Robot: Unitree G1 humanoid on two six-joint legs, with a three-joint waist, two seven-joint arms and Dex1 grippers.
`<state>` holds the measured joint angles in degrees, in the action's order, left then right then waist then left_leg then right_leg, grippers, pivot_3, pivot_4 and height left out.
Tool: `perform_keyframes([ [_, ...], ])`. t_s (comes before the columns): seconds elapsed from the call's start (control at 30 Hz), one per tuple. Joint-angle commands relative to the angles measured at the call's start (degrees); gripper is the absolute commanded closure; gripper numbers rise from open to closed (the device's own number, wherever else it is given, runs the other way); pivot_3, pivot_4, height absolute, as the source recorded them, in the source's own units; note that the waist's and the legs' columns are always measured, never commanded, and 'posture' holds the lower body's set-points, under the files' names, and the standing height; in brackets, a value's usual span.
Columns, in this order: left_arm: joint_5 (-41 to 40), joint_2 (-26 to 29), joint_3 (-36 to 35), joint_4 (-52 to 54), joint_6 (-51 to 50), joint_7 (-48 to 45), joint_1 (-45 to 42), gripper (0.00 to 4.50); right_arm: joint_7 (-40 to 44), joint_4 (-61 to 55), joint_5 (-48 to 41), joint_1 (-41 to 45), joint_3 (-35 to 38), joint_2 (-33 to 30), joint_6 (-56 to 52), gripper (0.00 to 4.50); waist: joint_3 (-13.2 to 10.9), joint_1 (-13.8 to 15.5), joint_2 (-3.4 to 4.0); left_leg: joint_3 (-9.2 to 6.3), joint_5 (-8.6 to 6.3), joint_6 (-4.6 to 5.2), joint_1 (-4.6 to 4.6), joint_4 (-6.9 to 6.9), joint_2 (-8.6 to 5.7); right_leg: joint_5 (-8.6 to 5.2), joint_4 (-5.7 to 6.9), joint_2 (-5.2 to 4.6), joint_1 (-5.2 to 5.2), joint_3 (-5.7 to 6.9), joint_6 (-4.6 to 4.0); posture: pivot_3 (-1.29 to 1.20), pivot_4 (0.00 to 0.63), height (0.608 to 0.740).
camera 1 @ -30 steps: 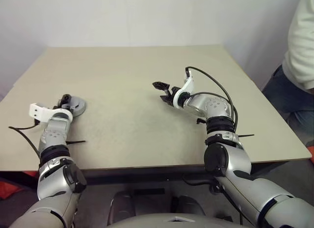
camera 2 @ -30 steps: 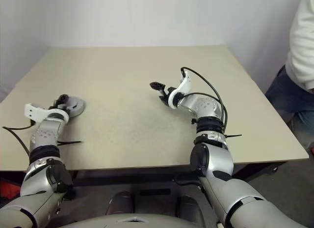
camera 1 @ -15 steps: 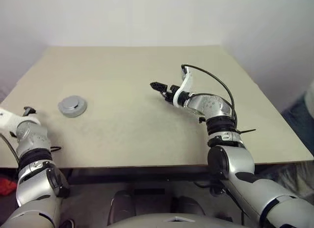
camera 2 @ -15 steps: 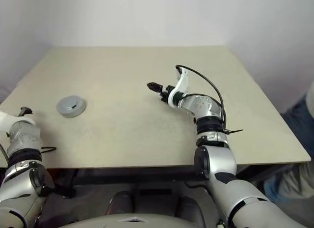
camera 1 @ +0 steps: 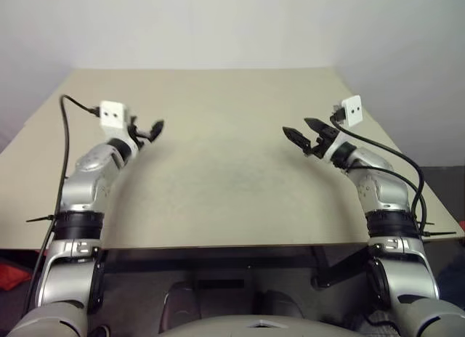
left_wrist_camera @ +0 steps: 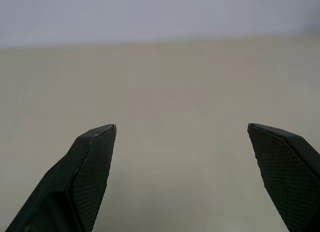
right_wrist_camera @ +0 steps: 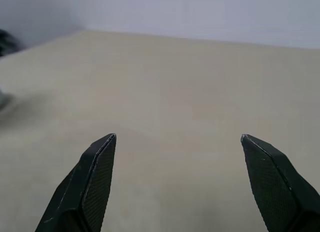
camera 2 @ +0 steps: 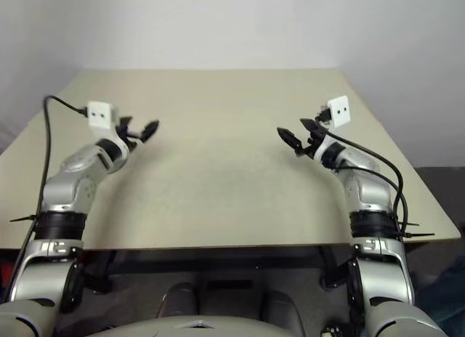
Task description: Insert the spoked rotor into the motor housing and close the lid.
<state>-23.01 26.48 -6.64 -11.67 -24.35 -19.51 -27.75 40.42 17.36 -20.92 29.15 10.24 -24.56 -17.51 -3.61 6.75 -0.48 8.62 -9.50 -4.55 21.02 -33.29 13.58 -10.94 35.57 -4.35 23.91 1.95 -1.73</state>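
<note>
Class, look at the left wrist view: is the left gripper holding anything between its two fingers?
No. The left gripper is open, and between its two black fingers lies bare table.

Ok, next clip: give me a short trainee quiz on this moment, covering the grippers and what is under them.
1. True or false: the right gripper is clamped on a metal part.
2. Pick one. The left gripper has its jaws: A) wide open with nothing between them; B) fully shut; C) shut on a grey disc.
3. In a word or two: what surface lies below both grippers?

Key
1. False. Its fingers stand apart and nothing is between them.
2. A.
3. The beige table.
</note>
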Motion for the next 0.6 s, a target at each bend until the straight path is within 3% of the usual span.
perform_keyframes([
  [0.03, 0.90, -1.56, -0.09, 8.61, -3.24, 3.18, 0.43, 0.03, -2.32, -7.00, -3.01, -0.31, 2.17, 1.73, 0.10, 0.00, -0.02, -0.55, 0.04, 0.00, 0.01, -0.01, -0.02, 0.00, 0.05, -0.01, 0.06, 0.04, 0.04, 0.01, -0.02, 0.00, 0.000, 0.740],
  [0.4, 3.75, -2.77, -3.26, 14.51, -8.28, 9.99, -3.91, 0.03, -3.95, -2.89, -1.54, 2.50, 0.74, 3.67, 1.86, 0.00, -0.05, -1.21, 0.12, -0.02, 0.01, 0.05, -0.22, -0.04, 0.01, -0.18, 0.11, 0.06, 0.06, -0.02, 0.26, 0.00, 0.000, 0.740],
  [0.6, 5.12, -2.71, -3.74, 18.03, -9.13, 11.56, -2.87, 0.03, -3.70, 0.96, -0.72, 5.81, -0.41, 5.25, 2.60, 0.00, -0.04, -1.23, 0.15, -0.03, 0.01, 0.07, -0.16, -0.04, 0.04, 0.02, 0.14, 0.07, 0.08, 0.01, -0.07, 0.00, 0.000, 0.740],
])
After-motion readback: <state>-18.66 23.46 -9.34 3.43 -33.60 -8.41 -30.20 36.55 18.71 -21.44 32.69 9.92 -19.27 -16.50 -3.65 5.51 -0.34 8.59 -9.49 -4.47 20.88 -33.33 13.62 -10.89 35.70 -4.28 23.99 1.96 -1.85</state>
